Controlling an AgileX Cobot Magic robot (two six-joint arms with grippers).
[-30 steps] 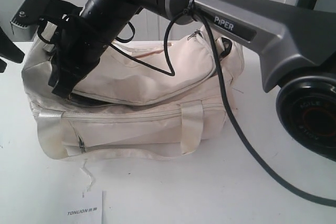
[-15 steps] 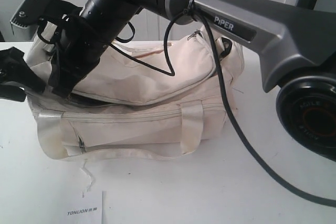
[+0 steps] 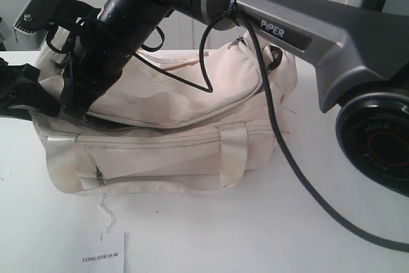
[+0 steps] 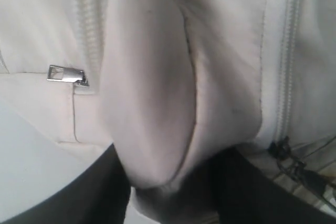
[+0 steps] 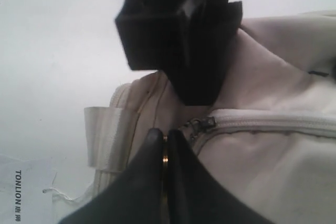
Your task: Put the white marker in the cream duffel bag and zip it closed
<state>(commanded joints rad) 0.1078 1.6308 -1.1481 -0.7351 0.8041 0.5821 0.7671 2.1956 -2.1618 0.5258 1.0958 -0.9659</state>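
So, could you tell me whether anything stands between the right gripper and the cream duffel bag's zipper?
Nothing visible does. The right gripper is shut right beside the zipper slider on the cream duffel bag, with a small brass-coloured piece, probably the pull, pinched between its tips.

The cream bag (image 3: pixel 192 94) sits on its base on the white table (image 3: pixel 255 234), with the long side toward the exterior camera. The fabric is soft and creased, and the top flap (image 3: pixel 179 103) bulges upward. Under the flap's left end a dark slit (image 3: pixel 105 122) shows. The front pocket zip (image 3: pixel 160 140) is shut. A pale webbing handle (image 3: pixel 233 151) hangs over the front. The right wrist view shows a slider (image 5: pixel 202 124) near the bag's end, with shut teeth (image 5: pixel 273 123) beside it.
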